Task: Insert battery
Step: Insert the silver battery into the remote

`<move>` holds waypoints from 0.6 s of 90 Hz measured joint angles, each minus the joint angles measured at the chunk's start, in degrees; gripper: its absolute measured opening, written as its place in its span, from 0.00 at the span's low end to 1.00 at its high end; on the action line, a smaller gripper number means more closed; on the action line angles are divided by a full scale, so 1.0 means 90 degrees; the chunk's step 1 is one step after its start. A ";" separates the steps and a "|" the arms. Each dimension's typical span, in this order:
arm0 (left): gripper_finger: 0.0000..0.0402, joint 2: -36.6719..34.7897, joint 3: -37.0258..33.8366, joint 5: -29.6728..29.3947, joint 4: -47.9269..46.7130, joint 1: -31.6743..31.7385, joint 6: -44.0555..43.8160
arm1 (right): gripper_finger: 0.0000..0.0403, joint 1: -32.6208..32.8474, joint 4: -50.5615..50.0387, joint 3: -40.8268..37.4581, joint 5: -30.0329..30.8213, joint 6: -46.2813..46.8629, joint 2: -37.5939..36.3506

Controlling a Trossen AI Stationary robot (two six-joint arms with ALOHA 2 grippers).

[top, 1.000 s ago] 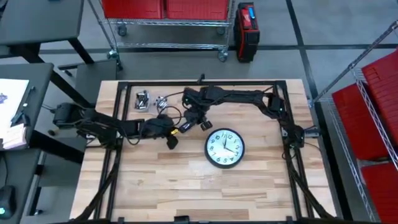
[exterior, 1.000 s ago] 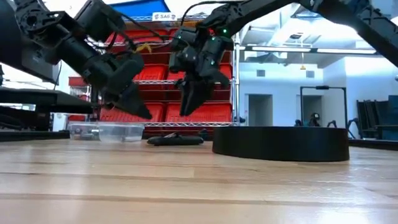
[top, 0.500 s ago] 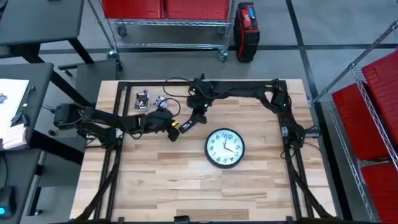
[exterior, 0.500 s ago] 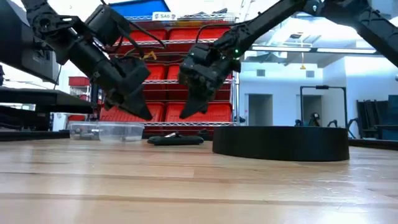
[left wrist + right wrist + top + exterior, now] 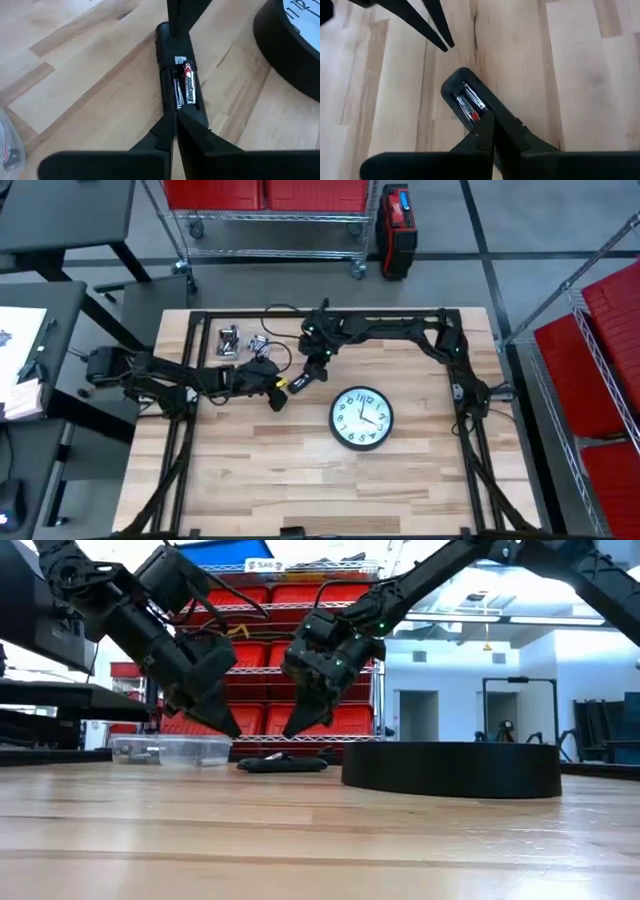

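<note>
Black remote (image 5: 181,80) lying flat on wooden table (image 5: 300,480), upper centre of high view, left of wall clock (image 5: 361,418). Battery bay facing up, two batteries (image 5: 189,89) sitting inside. Left gripper (image 5: 228,728) hovering above remote, fingers pressed together, holding nothing. Right gripper (image 5: 293,727) hanging just beside it, tips likewise closed, empty. Clear container (image 5: 172,750) resting at left of low view.
</note>
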 joint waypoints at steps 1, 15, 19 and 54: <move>0.00 0.0000 0.0000 0.0000 0.0000 0.0000 0.0000 | 0.00 0.0000 0.0005 0.0000 0.0008 0.0011 0.0000; 0.00 0.0000 -0.0002 0.0000 0.0000 0.0000 0.0013 | 0.00 0.0055 0.0114 0.0000 0.0221 0.0422 0.0000; 0.00 0.0000 -0.0002 0.0000 0.0000 0.0000 0.0010 | 0.00 0.0074 0.0166 0.0000 0.0289 0.0520 0.0000; 0.00 0.0000 -0.0002 0.0002 0.0001 0.0000 0.0082 | 0.00 0.0227 0.0154 -0.0241 0.0001 0.1103 0.0002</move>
